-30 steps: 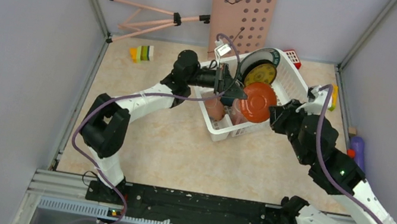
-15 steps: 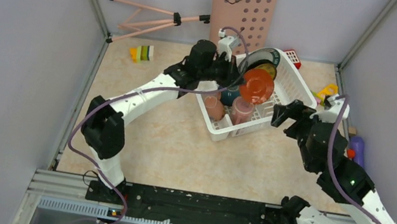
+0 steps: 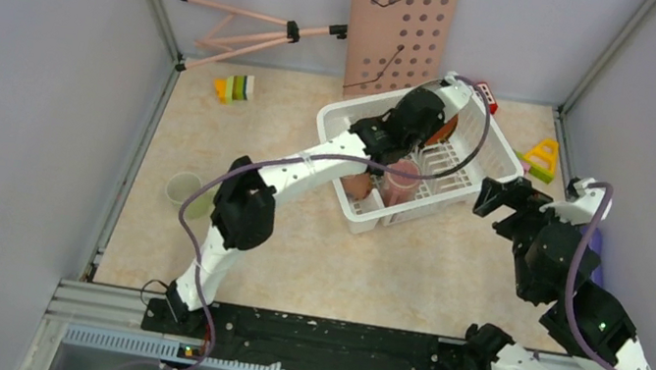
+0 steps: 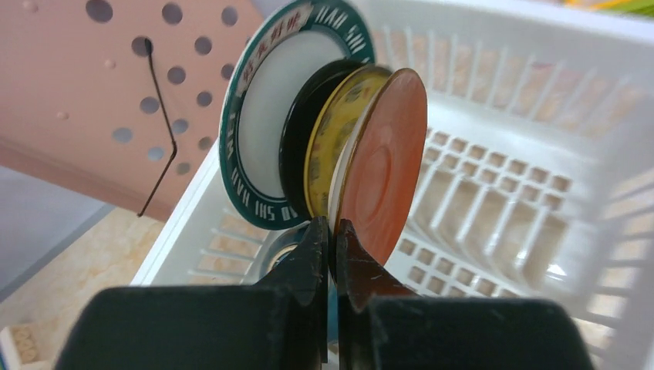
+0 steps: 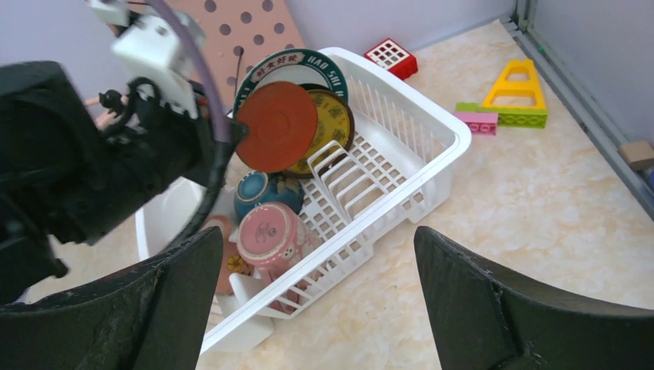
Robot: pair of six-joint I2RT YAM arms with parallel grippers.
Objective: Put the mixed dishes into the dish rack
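**Red plate gripped on edge in rack; green mug outside**

Lettering: the large white round plate with the dark green patterned rim [image 4: 262, 131] is carrying pale capitals around that rim. "HAN SHI" is reading clearly in the left wrist view, and the remaining characters are not legible. The pinkish ceramic cup [image 5: 270, 231] is showing a small mark on the end facing the right wrist camera, too small to read.

Position: the large white slotted plastic dish rack [image 5: 416, 196] is sitting skewed on the beige tabletop [image 3: 292, 259], near the pink perforated board [image 3: 400, 18]. Three plates are standing on edge in a row inside it. The white plate is standing rearmost. The yellowish small plate with the black back [image 4: 332, 131] is leaning against it. The red small round plate [image 4: 382, 173] is standing in front, with its ringed face turned towards the rack's interior.

Grip: the left arm's fingers [image 4: 308, 270] are pressing together on the red plate's lower rim, pinching it. The right arm's fingers [image 5: 154, 308] are spreading wide, holding nothing, and hanging over the tabletop beside the rack.

View differences: from above, the left arm is covering the plates. Only that view is showing the light green mug [image 3: 182, 190], standing upright on the tabletop well left of the rack. The right wrist view is showing the teal glazed bowl [image 5: 266, 193] between the plates and the pinkish cup.
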